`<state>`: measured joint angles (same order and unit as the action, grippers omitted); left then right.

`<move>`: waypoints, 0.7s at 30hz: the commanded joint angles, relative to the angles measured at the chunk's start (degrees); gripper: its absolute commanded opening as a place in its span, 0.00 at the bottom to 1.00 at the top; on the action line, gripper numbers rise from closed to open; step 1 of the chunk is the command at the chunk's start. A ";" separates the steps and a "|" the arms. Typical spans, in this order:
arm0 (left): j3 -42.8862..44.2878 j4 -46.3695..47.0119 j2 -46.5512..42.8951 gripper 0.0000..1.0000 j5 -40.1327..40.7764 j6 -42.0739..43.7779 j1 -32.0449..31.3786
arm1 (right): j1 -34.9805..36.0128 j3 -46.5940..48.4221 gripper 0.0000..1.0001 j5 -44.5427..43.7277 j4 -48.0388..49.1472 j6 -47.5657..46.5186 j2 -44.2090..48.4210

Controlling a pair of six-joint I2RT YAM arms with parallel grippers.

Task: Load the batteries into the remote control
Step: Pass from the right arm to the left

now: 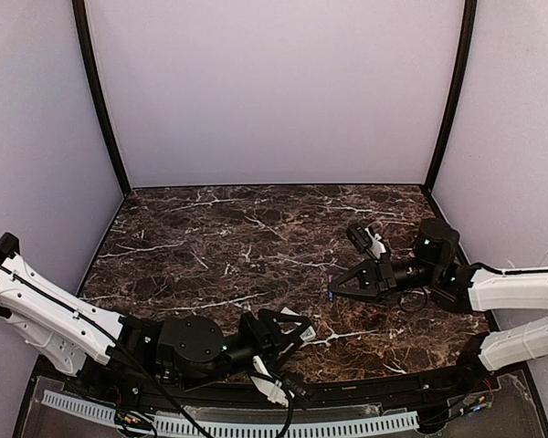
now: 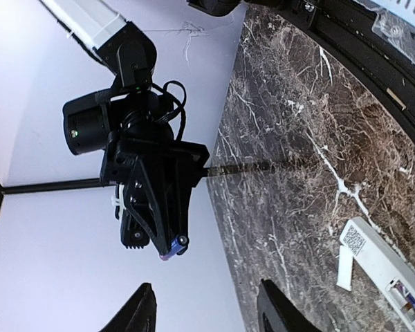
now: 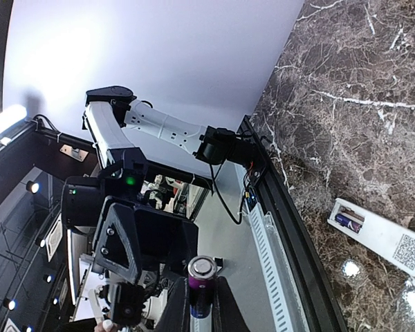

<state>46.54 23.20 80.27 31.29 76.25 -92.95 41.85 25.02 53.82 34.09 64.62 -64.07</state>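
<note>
Shells: my arm links (image 1: 46,306) wear white covers, with a black cable running alongside.
Joints: my wrist motors (image 1: 194,345) are black, green lights glowing.
Claws: my left claw (image 1: 303,336) and right claw (image 1: 336,287) are black, triangular frames.

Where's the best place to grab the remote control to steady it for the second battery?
Probably across its long edges at the end with the QR label, coming straight down. The remote control lies flat, back up, so only its slim width can be pinched, and that end leaves the open battery recess clear. Mind the cover plate beside it.
</note>
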 commanded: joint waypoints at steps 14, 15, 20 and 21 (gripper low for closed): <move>-2.22 11.27 2.99 0.34 4.00 17.05 -0.63 | 5.55 1.96 0.00 0.94 5.01 2.70 -3.33; -2.23 10.73 3.11 0.33 4.03 17.03 -0.43 | 5.90 2.22 0.00 1.05 5.16 2.70 -3.53; -2.34 10.95 4.05 0.29 3.92 17.74 -0.05 | 7.06 3.37 0.00 1.36 5.49 2.88 -4.35; -2.38 11.64 4.36 0.29 3.92 17.94 0.00 | 7.25 3.46 0.00 1.46 5.51 2.88 -4.57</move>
<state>44.88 34.17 83.81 34.63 93.10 -93.41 47.99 26.65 54.28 37.10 67.05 -67.81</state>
